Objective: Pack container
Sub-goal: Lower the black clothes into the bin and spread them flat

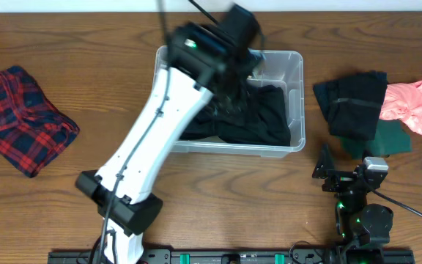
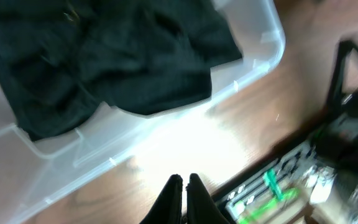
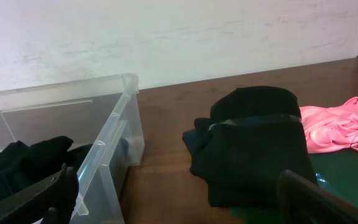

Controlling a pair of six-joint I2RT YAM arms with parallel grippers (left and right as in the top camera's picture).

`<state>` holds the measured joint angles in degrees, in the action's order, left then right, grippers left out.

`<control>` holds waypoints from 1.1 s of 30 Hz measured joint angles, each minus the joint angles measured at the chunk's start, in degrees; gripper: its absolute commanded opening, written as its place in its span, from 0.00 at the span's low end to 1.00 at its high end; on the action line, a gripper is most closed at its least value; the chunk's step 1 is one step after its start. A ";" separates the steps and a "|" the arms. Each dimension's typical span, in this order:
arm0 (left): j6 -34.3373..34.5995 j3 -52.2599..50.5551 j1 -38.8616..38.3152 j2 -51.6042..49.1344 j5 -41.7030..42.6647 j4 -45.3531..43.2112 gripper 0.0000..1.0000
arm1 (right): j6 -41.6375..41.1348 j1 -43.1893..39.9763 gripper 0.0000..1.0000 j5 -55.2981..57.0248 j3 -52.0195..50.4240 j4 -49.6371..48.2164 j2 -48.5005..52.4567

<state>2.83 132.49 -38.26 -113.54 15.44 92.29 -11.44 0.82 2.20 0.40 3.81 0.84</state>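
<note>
The left claw (image 2: 185,185) has its two fingers drawn together with only a thin slit between them, and nothing is caught there. It hangs over the container (image 1: 297,88), a clear rimmed bin that sits on the wooden tabletop (image 1: 64,66). Past the fingertips, the wrist view shows the bin's rounded corner and long rim. A rumpled black garment (image 2: 117,56) lies inside and covers most of the floor. That view is blurred, so I cannot tell how high the tips are above the rim. From overhead, the white left arm (image 1: 149,139) reaches slantwise from the near edge of the tabletop and hides the bin's left part. The right claw (image 3: 173,190) stands wide open and empty, well above the tabletop, with its dark fingers (image 3: 316,202) at the lower corners of its own view. Straight ahead of it, near, sits a folded black pile (image 3: 253,143). A dark green cloth (image 3: 353,171) shows from under the pile's right side, and a pink garment (image 3: 340,127) lies ahead to the right, touching the pile. Ahead and to the left of this claw is the container's end wall, with bare wood between it and the pile. Far to the left of both claws, well apart from the bin, a red plaid cloth (image 1: 20,121) lies bunched.
</note>
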 measured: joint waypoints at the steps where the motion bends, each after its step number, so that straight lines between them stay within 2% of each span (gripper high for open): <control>1: -0.24 -1.38 -0.85 -0.17 -0.46 -0.02 0.06 | 0.00 0.00 0.99 0.00 0.00 0.00 0.00; 5: -0.35 -8.57 -2.62 -1.36 -1.38 -3.52 0.06 | 0.00 0.00 0.99 -0.02 0.00 0.00 0.00; 13: -0.31 -23.21 -3.54 -3.39 -2.10 -19.06 0.06 | 0.00 0.00 0.99 0.00 0.00 0.00 0.02; 27: -0.33 -37.22 -3.63 -3.37 -0.85 -43.23 0.06 | 0.00 0.00 0.99 0.00 0.00 0.00 0.00; 33: -0.33 -40.96 -3.67 -3.37 -1.77 -50.51 0.06 | 0.00 0.00 0.99 0.00 0.00 0.00 0.02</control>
<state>2.50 91.53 -41.93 -116.90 13.67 41.78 -11.44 0.82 2.20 0.40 3.81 0.86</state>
